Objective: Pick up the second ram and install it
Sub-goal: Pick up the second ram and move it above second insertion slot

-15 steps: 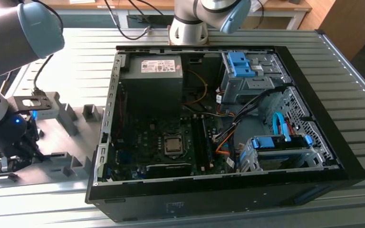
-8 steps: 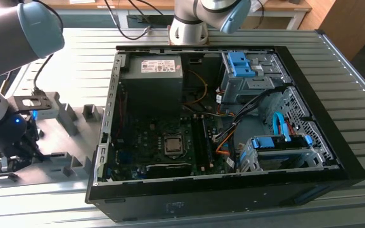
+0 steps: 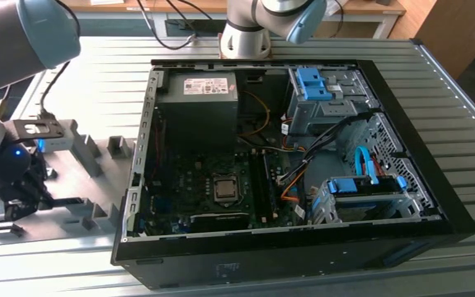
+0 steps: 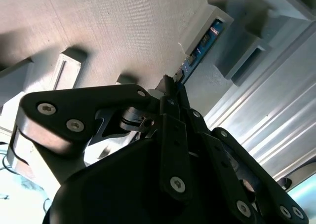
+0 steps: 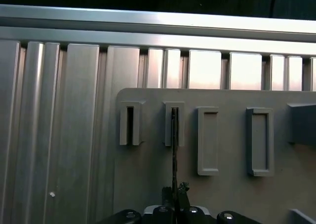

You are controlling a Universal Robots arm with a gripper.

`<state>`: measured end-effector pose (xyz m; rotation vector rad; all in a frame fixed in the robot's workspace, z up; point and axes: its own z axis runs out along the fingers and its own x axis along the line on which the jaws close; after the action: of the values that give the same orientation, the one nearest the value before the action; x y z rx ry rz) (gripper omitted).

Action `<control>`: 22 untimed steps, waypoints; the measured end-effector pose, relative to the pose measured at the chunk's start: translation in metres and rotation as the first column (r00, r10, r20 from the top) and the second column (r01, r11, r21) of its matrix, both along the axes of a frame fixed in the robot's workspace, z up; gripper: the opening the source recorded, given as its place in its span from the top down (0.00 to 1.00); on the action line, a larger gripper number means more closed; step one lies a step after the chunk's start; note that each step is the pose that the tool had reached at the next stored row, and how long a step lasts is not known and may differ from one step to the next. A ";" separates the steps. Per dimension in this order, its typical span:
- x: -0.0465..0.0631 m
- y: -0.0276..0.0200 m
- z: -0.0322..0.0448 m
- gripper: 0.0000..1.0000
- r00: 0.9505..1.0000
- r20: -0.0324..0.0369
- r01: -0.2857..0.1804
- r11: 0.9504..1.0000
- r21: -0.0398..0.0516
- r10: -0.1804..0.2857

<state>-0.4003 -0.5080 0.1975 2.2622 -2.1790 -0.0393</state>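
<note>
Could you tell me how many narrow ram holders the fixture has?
2 holders, adjacent in the first wrist view: one empty, one holding the second ram; others possibly hidden.

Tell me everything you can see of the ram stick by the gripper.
The second ram is a slim blue circuit board with pale chips, standing on edge in a slot of the grey fixture. In the first wrist view it shows edge-on as a thin dark line. The gripper pinches one end.
</note>
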 end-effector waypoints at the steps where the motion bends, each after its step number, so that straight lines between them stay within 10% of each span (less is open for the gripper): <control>1: 0.000 0.0000 0.0012 0.86 1.000 0.000 0.000 1.000 0.000 0.000; 22: 0.000 0.0000 0.0227 0.86 1.000 0.000 0.000 1.000 0.005 0.000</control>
<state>-0.4003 -0.5080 0.2202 2.2650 -2.1817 -0.0451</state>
